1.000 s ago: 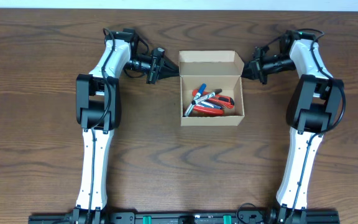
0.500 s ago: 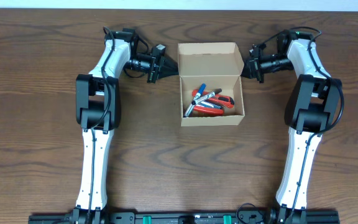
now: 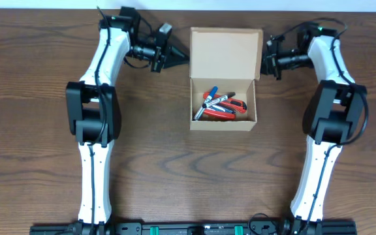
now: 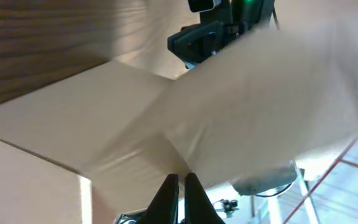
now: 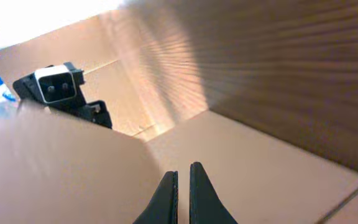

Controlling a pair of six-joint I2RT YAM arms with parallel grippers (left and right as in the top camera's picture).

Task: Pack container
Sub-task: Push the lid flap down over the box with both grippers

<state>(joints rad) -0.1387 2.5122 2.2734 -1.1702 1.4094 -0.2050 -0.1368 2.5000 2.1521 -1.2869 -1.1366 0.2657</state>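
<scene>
1. Container point(image 3: 224, 125) sits between the two grippers, mouth up, long axis running from one gripper toward the other.
2. Lid point(image 3: 226, 52) open, hinged at the far long edge. Markers point(image 3: 217, 106) inside.
3. Left gripper point(image 3: 183, 56): jaws together, nothing clamped, tips against the lid's left edge.
4. Right gripper point(image 3: 264, 63): jaws together, nothing clamped, tips at the lid's right edge; contact not certain.

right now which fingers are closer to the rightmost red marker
Right. Right fingers are by the lid on its right, beyond the marker; left fingers are across the lid, on its left.
</scene>
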